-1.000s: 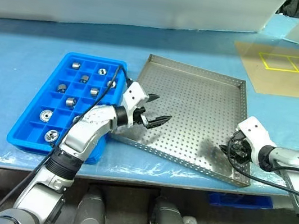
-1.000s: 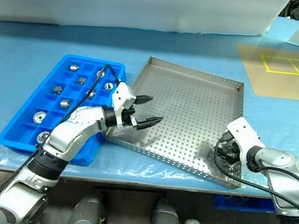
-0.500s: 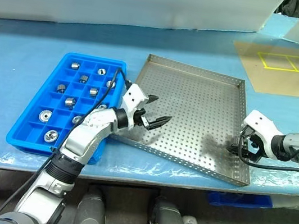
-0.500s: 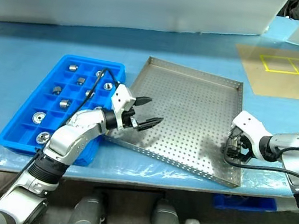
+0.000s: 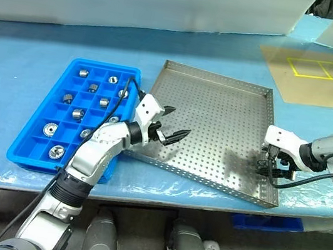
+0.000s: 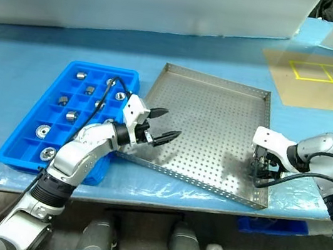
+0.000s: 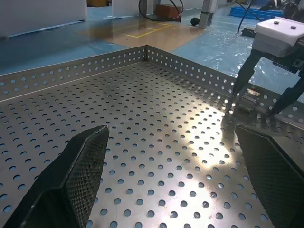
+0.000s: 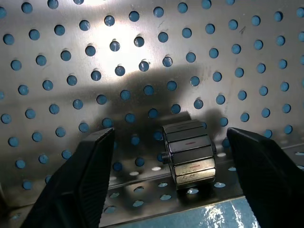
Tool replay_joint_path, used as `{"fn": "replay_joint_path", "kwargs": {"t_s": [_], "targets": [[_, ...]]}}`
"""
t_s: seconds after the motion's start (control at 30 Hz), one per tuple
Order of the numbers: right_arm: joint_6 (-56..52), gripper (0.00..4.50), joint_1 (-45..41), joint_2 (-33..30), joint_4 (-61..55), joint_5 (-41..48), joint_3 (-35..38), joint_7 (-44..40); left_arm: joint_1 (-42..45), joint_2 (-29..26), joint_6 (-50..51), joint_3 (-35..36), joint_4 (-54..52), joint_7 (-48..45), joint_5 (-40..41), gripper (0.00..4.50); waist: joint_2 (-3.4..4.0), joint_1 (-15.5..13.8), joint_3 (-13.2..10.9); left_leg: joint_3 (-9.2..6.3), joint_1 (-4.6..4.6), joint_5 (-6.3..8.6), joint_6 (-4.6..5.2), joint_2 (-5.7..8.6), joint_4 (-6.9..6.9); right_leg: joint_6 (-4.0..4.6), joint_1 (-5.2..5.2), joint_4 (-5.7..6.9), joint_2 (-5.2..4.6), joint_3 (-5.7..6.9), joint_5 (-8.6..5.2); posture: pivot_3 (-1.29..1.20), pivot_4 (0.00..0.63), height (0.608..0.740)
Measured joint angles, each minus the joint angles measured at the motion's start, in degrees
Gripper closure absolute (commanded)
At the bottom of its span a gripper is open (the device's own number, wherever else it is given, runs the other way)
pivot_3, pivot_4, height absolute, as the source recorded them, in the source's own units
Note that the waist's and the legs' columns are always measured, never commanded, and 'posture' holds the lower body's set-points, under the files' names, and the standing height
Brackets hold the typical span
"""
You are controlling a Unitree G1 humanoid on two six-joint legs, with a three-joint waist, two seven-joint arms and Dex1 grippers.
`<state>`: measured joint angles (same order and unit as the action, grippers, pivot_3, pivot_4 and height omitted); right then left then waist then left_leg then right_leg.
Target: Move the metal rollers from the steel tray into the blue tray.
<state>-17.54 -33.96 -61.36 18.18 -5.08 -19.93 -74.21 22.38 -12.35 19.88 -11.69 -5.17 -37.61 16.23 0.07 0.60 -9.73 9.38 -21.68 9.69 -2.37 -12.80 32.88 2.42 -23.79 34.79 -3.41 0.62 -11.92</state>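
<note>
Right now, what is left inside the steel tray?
One metal roller lies in the steel tray, against its rim at the robot's right side, between the right gripper's open fingers. The rest of the perforated floor looks bare; the left gripper covers a small patch.

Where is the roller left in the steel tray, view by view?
Eye views: roller hidden under the right gripper, by the steel tray's right rim.
Left wrist view: roller against that rim, between the right gripper's fingers.
Right wrist view: between its open fingers, untouched.
Shared landmark: the perforated rim.
</note>
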Motion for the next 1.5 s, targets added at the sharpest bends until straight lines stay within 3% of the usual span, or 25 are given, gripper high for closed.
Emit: {"fn": "replay_joint_path", "kwargs": {"t_s": [0.17,0.33,0.43,0.67,1.07,1.3,1.5], "targets": [[4.41,3.34,-3.15,1.18,4.89,-2.85,-0.86,-1.84,-0.01,-0.15,0.01,0.03,-0.09,0.35,0.00,0.00,0.00,-0.06,0.00,0.03,-0.11,-0.06,0.22,-0.02,0.08,0.01,-0.07,0.01,0.00,0.00,0.01,-0.23,0.150,0.740],[5.66,3.33,-5.06,2.75,6.26,-4.45,-1.04,-3.09,-0.40,-1.00,0.14,0.33,-0.74,0.60,0.03,0.00,0.00,-0.11,0.00,0.07,-0.12,-0.04,0.26,-0.03,0.11,0.02,-0.12,0.05,-0.01,0.00,0.01,-0.19,0.150,0.740],[0.69,3.33,-7.84,6.78,5.34,-2.07,0.38,-4.26,-1.28,-2.22,0.72,1.00,-2.51,1.15,0.09,0.00,0.00,0.26,0.00,0.11,-0.10,-0.04,0.25,-0.06,0.12,0.05,-0.27,0.23,0.02,-0.07,0.03,-0.14,0.150,0.740],[-12.66,3.33,-13.98,18.99,-1.96,6.39,4.47,-2.27,-6.83,-5.02,4.95,4.51,-11.73,4.42,0.87,0.00,-0.03,-1.09,-0.02,0.11,-0.14,-0.07,0.14,-0.10,0.11,0.08,-0.40,0.43,0.02,-0.04,0.01,0.01,0.150,0.740],[-13.59,3.33,-20.15,40.41,1.20,13.01,7.87,8.84,-23.60,-7.95,14.04,11.02,-32.43,12.01,4.33,0.00,-0.07,-6.34,-0.07,0.08,-0.31,-0.04,-0.17,-0.10,-0.23,0.07,-0.54,0.17,-0.01,0.09,0.00,0.30,0.150,0.740],[-14.80,3.33,-19.05,45.38,-0.54,18.15,6.96,4.63,-35.03,-8.95,16.56,15.19,-42.34,14.56,7.49,0.00,-0.11,-9.55,-0.10,0.02,-0.41,-0.09,-0.28,-0.10,-0.60,0.07,-0.61,-0.08,0.00,0.24,-0.06,0.44,0.150,0.740],[-15.55,3.33,-14.15,46.56,-4.61,18.68,0.22,1.88,-44.29,-9.13,16.81,16.29,-48.73,15.82,9.36,0.00,-0.09,-12.26,-0.13,-0.13,-0.39,-0.14,-0.39,-0.09,-0.68,0.00,-0.61,-0.05,0.00,0.28,-0.12,0.50,0.150,0.740]]}}
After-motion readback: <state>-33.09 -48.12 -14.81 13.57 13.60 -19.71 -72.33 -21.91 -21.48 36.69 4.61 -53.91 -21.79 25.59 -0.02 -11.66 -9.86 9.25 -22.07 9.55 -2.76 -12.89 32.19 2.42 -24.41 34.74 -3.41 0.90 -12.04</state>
